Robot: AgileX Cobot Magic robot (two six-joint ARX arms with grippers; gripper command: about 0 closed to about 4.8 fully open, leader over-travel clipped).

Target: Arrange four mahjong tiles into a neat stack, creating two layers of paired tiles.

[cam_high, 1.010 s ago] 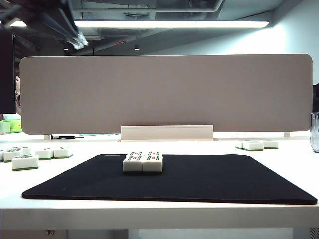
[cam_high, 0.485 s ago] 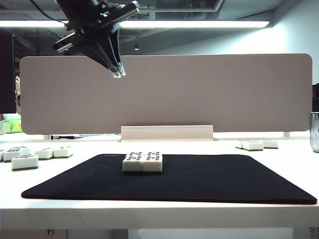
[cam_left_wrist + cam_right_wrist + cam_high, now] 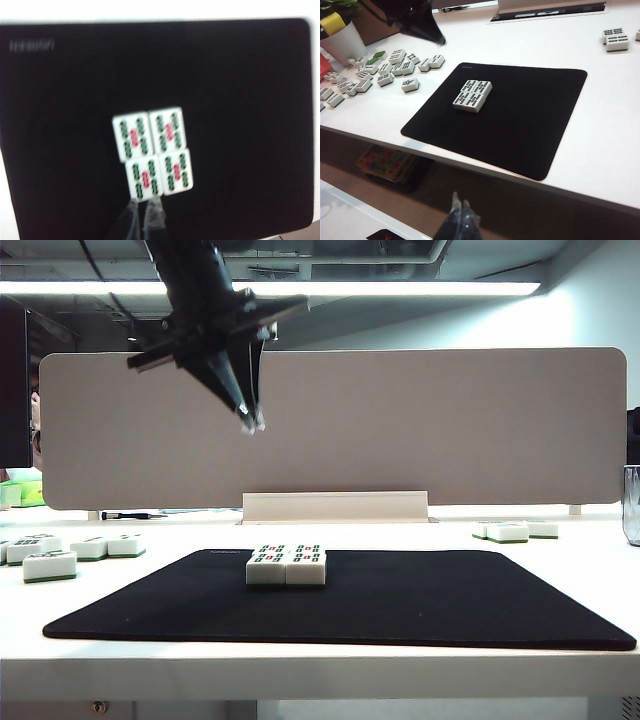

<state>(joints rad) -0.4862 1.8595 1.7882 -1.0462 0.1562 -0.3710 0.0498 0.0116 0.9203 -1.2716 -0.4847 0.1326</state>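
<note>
- Upper left of the exterior view: left gripper hangs high above the table, fingers pressed together, holding nothing; its tips point down over the mat.
- Left table edge: loose tiles lie on the white table.
- Centre: mahjong tiles form the stack on the black mat; the wrist view shows four faces.
- Right wrist view, lower edge: right gripper hangs higher than the table top, fingers together, empty, well apart from the stack.
</note>
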